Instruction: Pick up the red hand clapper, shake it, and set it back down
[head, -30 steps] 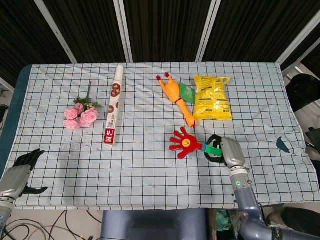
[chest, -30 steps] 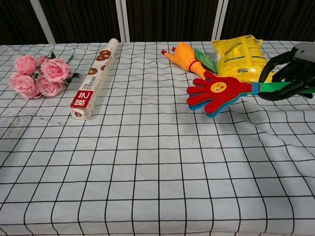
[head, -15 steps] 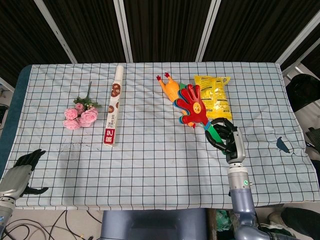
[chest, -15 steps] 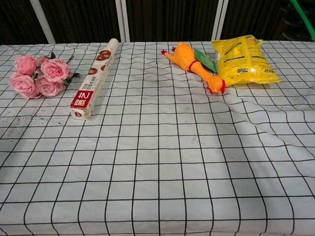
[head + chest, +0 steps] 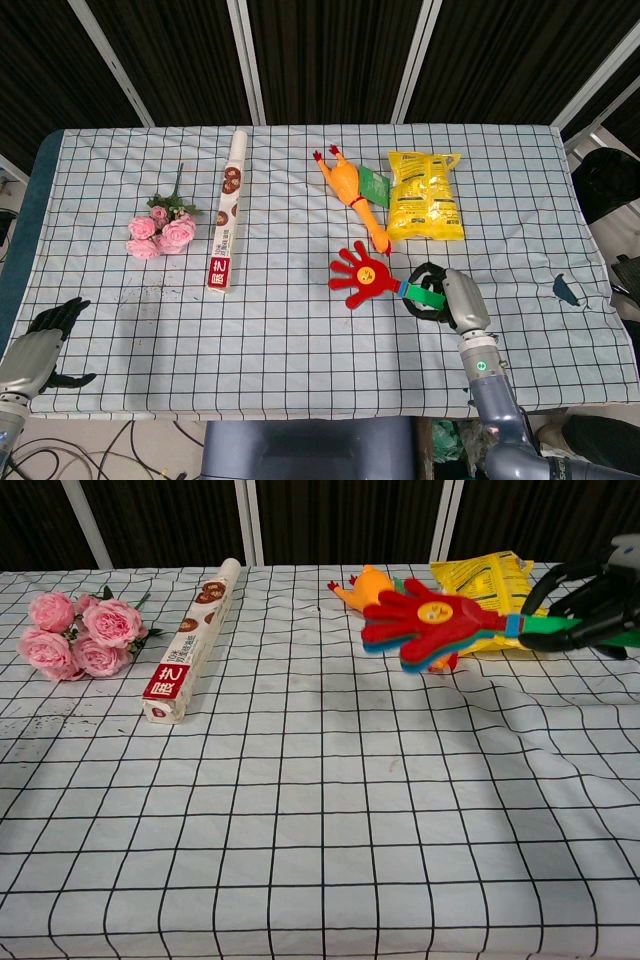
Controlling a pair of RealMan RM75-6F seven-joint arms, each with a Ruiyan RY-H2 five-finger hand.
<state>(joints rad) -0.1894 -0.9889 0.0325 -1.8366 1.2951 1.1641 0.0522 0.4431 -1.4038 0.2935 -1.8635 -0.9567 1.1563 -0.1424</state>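
Head view. Counter (image 5: 300, 350): covered in a white cloth with a black grid. Red hand clapper (image 5: 362, 276): just right of centre, its red palm and fingers pointing toward 9 o'clock, green handle running toward 3 o'clock into the right hand (image 5: 447, 300). Right hand: at about 4 o'clock from the counter's centre, dark fingers wrapped around the clapper's green handle. Left hand (image 5: 40, 343): at the 8 o'clock corner, over the cloth's edge, fingers spread and holding nothing. Rubber chicken (image 5: 352, 196): orange, lying at 12 o'clock from the clapper, head end toward the clapper. Yellow snack bag (image 5: 424, 196): just beside the chicken at its 3 o'clock, with a small green packet (image 5: 373, 186) between the two. Wrap roll box (image 5: 229, 211): long, lying lengthwise left of centre. Pink roses (image 5: 162, 229): a small bunch at 9 o'clock from the box.

Chest view. Red hand clapper (image 5: 430, 623): held above the cloth, level and raised in front of the chicken (image 5: 370, 585) and the snack bag (image 5: 490, 580), partly covering both. Right hand (image 5: 590, 605): at the 2 o'clock edge, fingers clamped around the green handle. Wrap roll box (image 5: 190, 655): at 10 o'clock. Pink roses (image 5: 80, 635): at 9 o'clock, near the frame's edge.
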